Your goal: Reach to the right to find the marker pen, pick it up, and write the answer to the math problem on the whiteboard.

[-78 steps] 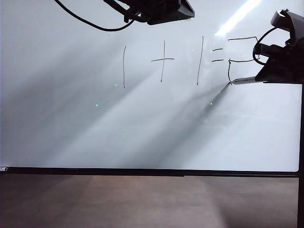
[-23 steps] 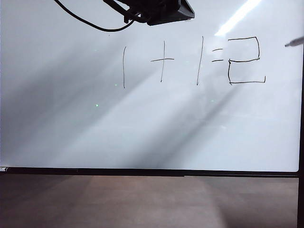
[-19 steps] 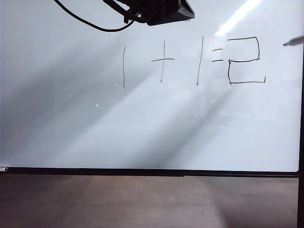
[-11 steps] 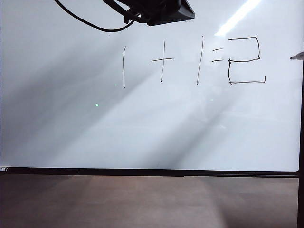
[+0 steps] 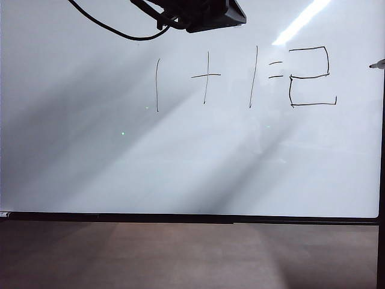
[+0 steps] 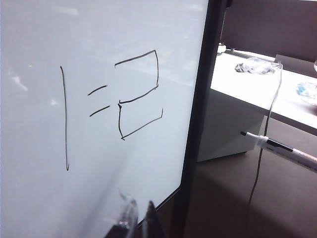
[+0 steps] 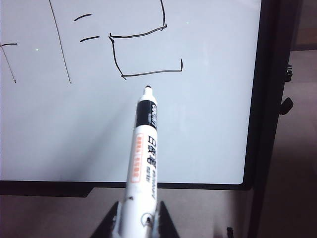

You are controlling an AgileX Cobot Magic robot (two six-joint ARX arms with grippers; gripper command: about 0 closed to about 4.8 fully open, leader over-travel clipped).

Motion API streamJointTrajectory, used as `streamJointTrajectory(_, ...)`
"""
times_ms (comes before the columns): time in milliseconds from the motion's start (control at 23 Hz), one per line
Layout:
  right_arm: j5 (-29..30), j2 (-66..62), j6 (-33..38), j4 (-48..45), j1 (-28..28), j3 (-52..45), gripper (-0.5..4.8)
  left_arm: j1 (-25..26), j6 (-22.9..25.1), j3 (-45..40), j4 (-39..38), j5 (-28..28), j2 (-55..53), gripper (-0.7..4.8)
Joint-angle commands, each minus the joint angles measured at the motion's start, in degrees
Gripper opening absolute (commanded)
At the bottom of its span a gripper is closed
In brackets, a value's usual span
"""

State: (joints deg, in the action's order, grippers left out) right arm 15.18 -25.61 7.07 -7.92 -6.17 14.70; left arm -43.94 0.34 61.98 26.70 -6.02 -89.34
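The whiteboard (image 5: pixel 180 168) fills the exterior view. The math problem (image 5: pixel 207 77) is written on it as one plus one with two equals dashes, and the answer (image 5: pixel 311 76), a boxy 2, stands just right of them. My right gripper (image 7: pixel 140 214) is shut on the marker pen (image 7: pixel 143 153). The pen's dark tip points at the board just below the answer (image 7: pixel 143 54) and hangs clear of it. In the exterior view only the marker pen's tip (image 5: pixel 378 64) shows at the right edge. My left gripper (image 6: pixel 138 218) is shut, with nothing in it, at the top of the exterior view.
The left arm's black housing and cable (image 5: pixel 201 13) hang over the board's top. The board's black frame (image 5: pixel 180 217) borders brown surface (image 5: pixel 180 253) below. Past the right frame stands a white counter (image 6: pixel 247 84) with small clutter and a thin hanging cable (image 6: pixel 261 153).
The lower stroke of the 2 was finished. My right arm then pulled the pen off the board, and over the last second its tip rose slightly near the view's edge. The left arm stayed still.
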Motion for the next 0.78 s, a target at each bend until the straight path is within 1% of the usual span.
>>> streamJointTrajectory(44,0.00,0.13,0.20,-0.85,-0.04,0.20,0.00,0.07,-0.15,0.11,0.33,-0.26,0.15,0.27)
streamJointTrajectory(305,0.00,0.13,0.20,-0.85,-0.04,0.20,0.00,0.07,-0.15,0.11,0.31,-0.26,0.15,0.27)
streamJointTrajectory(392,0.00,0.11,0.20,-0.87,-0.04,0.20,0.00,0.09,1.77,0.13,0.07,-0.22,0.20,0.27)
streamJointTrajectory(479,0.00,0.13,0.20,-0.85,-0.04,0.20,0.00,0.24,5.38,0.13,0.11,0.35,0.31,0.27)
streamJointTrajectory(522,0.00,0.13,0.20,-0.87,-0.04,0.20,0.00,0.63,7.02,0.13,-0.04,1.84,0.55,0.27)
streamJointTrajectory(610,0.00,0.13,0.22,-0.83,-0.04,0.20,0.00,1.62,9.38,0.13,-2.99,6.80,2.29,0.27)
streamJointTrajectory(697,0.00,0.13,0.20,-0.87,-0.02,0.20,0.00,3.30,10.21,0.13,-7.76,11.15,5.35,0.27)
streamJointTrajectory(784,0.00,0.13,0.20,-0.85,-0.04,0.20,0.00,6.82,10.12,0.13,-13.18,10.80,9.31,0.27)
